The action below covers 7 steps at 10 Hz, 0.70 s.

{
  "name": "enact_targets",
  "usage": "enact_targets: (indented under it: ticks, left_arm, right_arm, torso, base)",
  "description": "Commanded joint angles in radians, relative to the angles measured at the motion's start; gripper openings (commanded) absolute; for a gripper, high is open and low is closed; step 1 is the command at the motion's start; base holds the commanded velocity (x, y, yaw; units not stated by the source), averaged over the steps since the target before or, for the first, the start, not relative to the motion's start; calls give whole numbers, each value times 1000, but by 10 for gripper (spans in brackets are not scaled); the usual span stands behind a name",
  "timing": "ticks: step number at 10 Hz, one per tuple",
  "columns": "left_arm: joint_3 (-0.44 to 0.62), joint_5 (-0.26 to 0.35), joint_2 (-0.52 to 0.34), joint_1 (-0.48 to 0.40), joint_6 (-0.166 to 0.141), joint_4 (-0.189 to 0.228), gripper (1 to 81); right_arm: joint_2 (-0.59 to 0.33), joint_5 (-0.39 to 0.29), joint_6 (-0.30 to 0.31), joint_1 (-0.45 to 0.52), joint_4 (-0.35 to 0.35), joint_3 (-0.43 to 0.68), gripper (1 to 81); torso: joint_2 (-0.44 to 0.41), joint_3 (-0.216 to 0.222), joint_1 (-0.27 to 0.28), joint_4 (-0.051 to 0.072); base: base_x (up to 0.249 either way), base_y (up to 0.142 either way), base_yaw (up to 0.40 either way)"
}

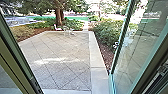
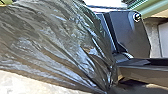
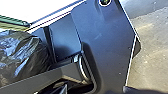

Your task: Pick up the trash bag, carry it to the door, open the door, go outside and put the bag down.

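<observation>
Head: at open door (image 1: pixel 135 55), likely going outside; next, drive straight through, grazing neither side; scored paving (image 1: pixel 65 67) ahead, shrubs (image 1: pixel 107 31) right, tree (image 1: pixel 58 16) far | Left wrist: bag (image 2: pixel 55 45) drawn narrow, probably carried; left jaws impossible to judge | Right wrist: bag near; right jaws, apart or together, impossible to judge

Head view: bright daylight, sunlit streak on patio (image 1: pixel 70 75), reflections in glass door (image 1: pixel 140 50). Left wrist view: glints on trash bag (image 2: pixel 62 42). Right wrist view: blown-out white glare.
</observation>
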Motion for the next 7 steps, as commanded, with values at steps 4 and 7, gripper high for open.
enact_targets:
  ticks: [4,7]
  left_arm:
    - [5,66,3,-35,5,9,10]
    - [5,66,1,-35,5,6,10]
  right_arm:
    - [-5,-51,-1,26,-8,4,811]
    - [-5,-51,-1,25,-8,4,811]
  torso:
    - [0,0,0,0]
    - [-2,1,-3,0]
  base:
    - [0,0,0]
    - [72,0,0]
